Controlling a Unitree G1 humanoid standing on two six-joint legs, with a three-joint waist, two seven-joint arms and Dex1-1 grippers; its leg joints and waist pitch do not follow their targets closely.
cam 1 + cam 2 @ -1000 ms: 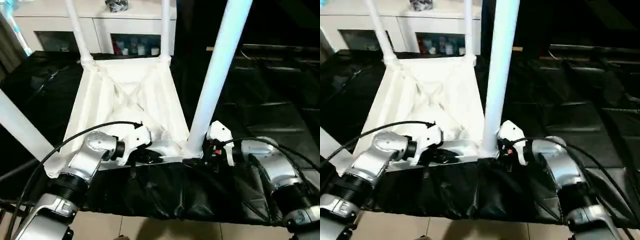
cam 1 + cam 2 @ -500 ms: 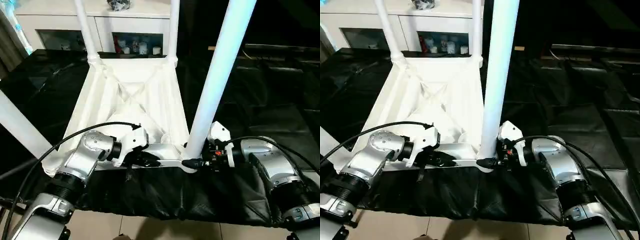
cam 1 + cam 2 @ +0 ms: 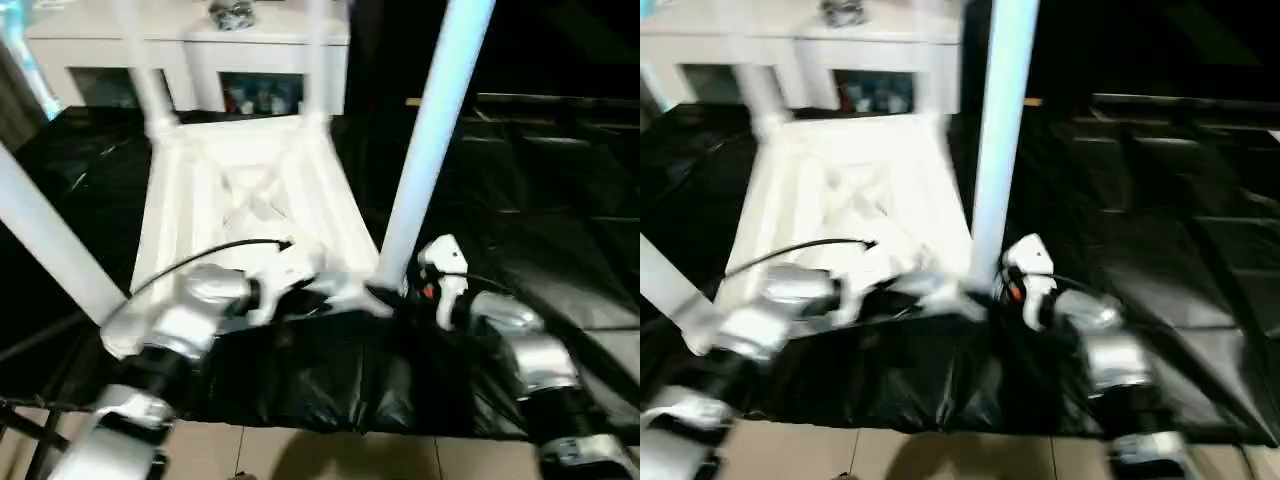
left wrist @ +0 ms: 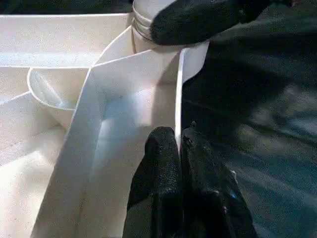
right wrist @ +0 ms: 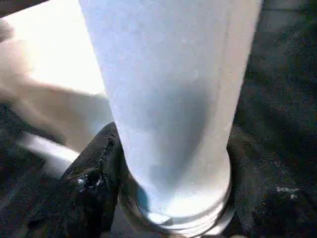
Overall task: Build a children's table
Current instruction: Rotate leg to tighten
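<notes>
The two head cameras look forward and down from above onto the upturned white plastic ribbed tabletop (image 3: 245, 190) on black sheeting (image 3: 560, 230). Each wrist camera sits very close, and both share the near corner socket holding the long white tubular leg (image 5: 173, 99)

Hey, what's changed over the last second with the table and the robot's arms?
The table and both arms have shifted a little, while the cabinet and floor stay nearly still in view. The right pincer stays closed around the base of the leg at its corner socket, and the left pincer stays pinched on the tabletop rim. The other legs have shifted with the table.
</notes>
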